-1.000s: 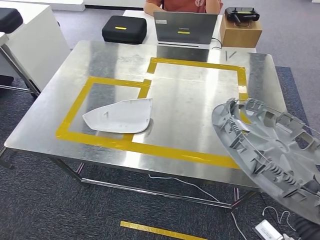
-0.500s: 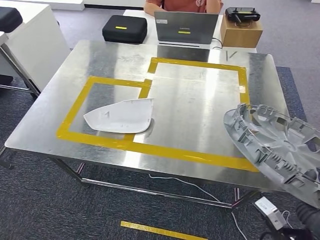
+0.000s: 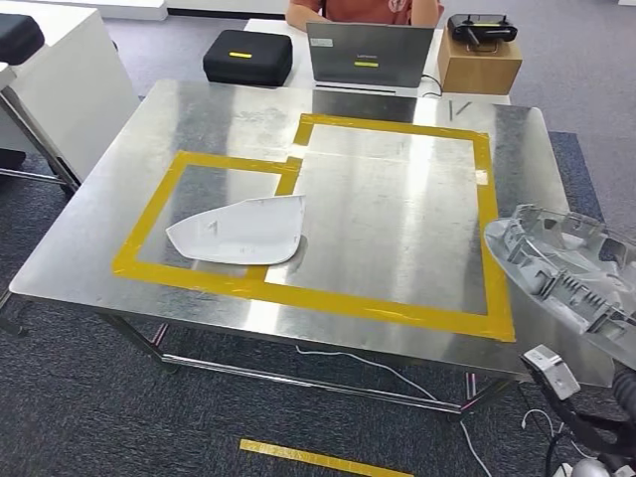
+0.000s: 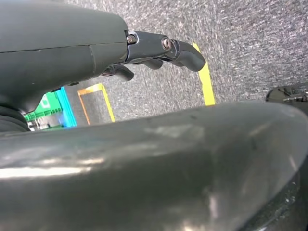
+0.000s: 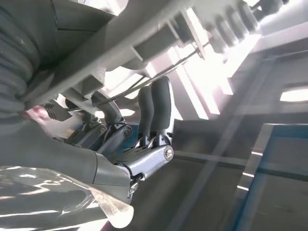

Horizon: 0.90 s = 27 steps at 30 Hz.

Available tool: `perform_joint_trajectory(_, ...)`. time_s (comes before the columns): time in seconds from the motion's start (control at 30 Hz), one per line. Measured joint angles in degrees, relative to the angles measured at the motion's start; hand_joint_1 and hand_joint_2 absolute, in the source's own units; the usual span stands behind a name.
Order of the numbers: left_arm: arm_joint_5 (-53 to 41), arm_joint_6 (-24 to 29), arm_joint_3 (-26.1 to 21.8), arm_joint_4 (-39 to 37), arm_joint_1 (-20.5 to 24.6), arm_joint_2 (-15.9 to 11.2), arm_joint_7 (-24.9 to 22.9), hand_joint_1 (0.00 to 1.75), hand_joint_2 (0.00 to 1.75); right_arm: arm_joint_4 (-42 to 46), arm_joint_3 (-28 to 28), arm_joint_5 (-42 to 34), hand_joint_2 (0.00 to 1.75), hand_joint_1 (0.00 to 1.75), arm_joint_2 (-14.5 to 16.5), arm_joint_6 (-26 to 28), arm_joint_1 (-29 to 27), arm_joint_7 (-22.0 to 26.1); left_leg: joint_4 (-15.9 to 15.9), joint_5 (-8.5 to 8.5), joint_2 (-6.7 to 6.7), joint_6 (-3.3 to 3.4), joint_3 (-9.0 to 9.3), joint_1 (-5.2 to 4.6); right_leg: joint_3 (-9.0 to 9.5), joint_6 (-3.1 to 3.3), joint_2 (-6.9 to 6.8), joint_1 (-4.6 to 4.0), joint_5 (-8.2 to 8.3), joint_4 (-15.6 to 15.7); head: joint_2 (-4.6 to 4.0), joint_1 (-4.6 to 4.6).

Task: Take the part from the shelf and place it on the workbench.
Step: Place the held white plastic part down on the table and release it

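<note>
Right hand (image 5: 145, 144) grips the grey round ribbed plastic wheel cover (image 3: 573, 278), fingers hooked over its rim; cover hangs tilted at the near-right corner of the shiny steel bench (image 3: 375, 209). Left hand (image 4: 160, 50) holds nothing, fingers slightly apart. Farther on, white curved plastic shell (image 3: 239, 231) lies in yellow tape frame (image 3: 154, 209). Grey laptop (image 3: 369, 57) at the back.

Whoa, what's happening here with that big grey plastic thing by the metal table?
A humanoid robot is carrying a grey wheel cover in its right hand, whose fingers curl against the part's ribbed underside. The cover hangs tilted over the right edge of the steel workbench, not yet set down. A white mirror shell already lies inside a yellow taped outline on the bench. The left hand holds nothing and hangs above the carpet. A person sits behind a laptop beyond the bench.
</note>
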State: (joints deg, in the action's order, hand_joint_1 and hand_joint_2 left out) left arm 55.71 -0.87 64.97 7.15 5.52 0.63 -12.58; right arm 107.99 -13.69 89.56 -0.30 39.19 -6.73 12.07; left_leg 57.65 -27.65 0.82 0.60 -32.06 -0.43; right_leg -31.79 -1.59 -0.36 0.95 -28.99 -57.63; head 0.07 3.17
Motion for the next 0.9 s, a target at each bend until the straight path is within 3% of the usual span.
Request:
perform_joint_trajectory(0.17, -0.03, -0.1, 1.43, 0.0, 0.37, -0.01, -0.43, 0.0, 0.0, -3.01, 2.21, 0.4, 1.75, 1.75, -5.43, 0.0, 2.88, 5.11, 0.06, 0.01, 0.0, 0.02, -0.03, -0.01, 0.01, -0.05, -0.03, 0.02, 0.03, 0.0, 0.0, -0.01)
perform_joint_trajectory(0.27, 0.0, -0.21, 2.29, 0.0, 0.54, -0.01, -0.76, 0.0, 0.0, -5.36, 4.17, 0.43, 1.75, 1.75, -8.88, 0.0, 4.88, 5.74, 0.07, 0.03, -0.01, 0.04, -0.06, -0.01, 0.0, -0.1, -0.04, 0.03, 0.07, 0.0, 0.0, 0.0)
perform_joint_trajectory(0.37, 0.07, -0.31, 3.12, 0.0, 0.73, -0.02, -0.91, 0.0, 0.0, -7.96, 7.79, 0.43, 1.75, 1.75, -13.89, 0.0, 7.19, 3.29, 0.13, 0.03, -0.01, 0.05, -0.12, -0.01, -0.02, -0.15, -0.03, 0.03, 0.1, -0.01, 0.0, 0.0)
perform_joint_trajectory(0.47, 0.11, -0.31, 3.9, 0.0, 0.91, -0.02, -0.94, 0.0, 0.0, -10.9, 14.06, 0.43, 1.75, 1.75, -20.16, 0.0, 10.66, -4.03, 0.2, 0.04, -0.01, 0.06, -0.27, -0.01, -0.05, -0.21, -0.03, 0.03, 0.14, -0.02, 0.0, -0.01)
perform_joint_trajectory(0.5, 0.14, -0.31, 4.12, 0.0, 0.94, -0.02, -0.96, 0.0, 0.0, -12.16, 17.25, 0.44, 1.75, 1.75, -22.49, -0.03, 12.77, -8.57, 0.2, 0.05, 0.0, 0.07, -0.38, -0.02, -0.08, -0.24, 0.0, 0.03, 0.18, -0.04, 0.0, -0.01)
perform_joint_trajectory(0.57, 0.36, -0.33, 4.6, 0.0, 1.14, -0.02, -1.12, 0.0, 0.0, -15.64, 27.51, 0.45, 1.75, 1.75, -27.11, -0.71, 20.08, -23.3, 0.21, 0.12, 0.05, 0.13, -0.65, -0.06, -0.28, -0.31, 0.15, 0.05, 0.33, -0.09, 0.0, 0.02)
perform_joint_trajectory(0.63, 0.76, -0.35, 5.06, 0.0, 1.5, -0.02, -1.26, 0.0, 0.0, -20.09, 42.13, 0.33, 1.75, 1.75, -30.25, -1.5, 30.01, -40.94, 0.25, 0.27, 0.12, 0.16, -0.68, -0.07, -0.55, -0.32, 0.27, 0.05, 0.46, -0.09, 0.0, -0.01)
perform_joint_trajectory(0.67, 0.97, -0.35, 5.27, 0.0, 1.66, -0.04, -1.27, 0.0, 0.0, -22.12, 50.07, 0.28, 1.75, 1.75, -31.36, -1.66, 34.42, -46.29, 0.29, 0.35, 0.13, 0.18, -0.64, -0.03, -0.59, -0.32, 0.24, 0.03, 0.49, -0.06, 0.0, 0.06)
perform_joint_trajectory(0.7, 1.07, -0.35, 5.49, 0.0, 1.72, -0.05, -1.24, 0.0, 0.0, -24.02, 57.79, 0.25, 1.75, 1.75, -32.43, -1.76, 37.88, -49.11, 0.33, 0.4, 0.1, 0.18, -0.6, 0.01, -0.58, -0.3, 0.16, 0.0, 0.52, -0.04, 0.0, 0.1)
perform_joint_trajectory(0.8, 1.11, -0.33, 6.18, 0.0, 1.58, -0.08, -1.11, 0.0, 0.0, -27.29, 75.77, 0.33, 1.75, 1.75, -34.58, -2.03, 43.04, -49.19, 0.38, 0.45, -0.22, 0.25, -0.74, 0.08, -0.53, -0.29, -0.27, -0.07, 0.53, -0.04, 0.0, 0.25)
perform_joint_trajectory(0.9, 1.03, -0.29, 6.73, 0.0, 1.44, -0.03, -1.03, 0.0, 0.0, -29.46, 83.89, 0.23, 1.75, 1.75, -35.01, -1.88, 45.66, -49.15, 0.37, 0.45, -0.28, 0.25, -0.91, 0.08, -0.64, -0.28, -0.33, -0.1, 0.52, -0.07, 0.0, 0.27)
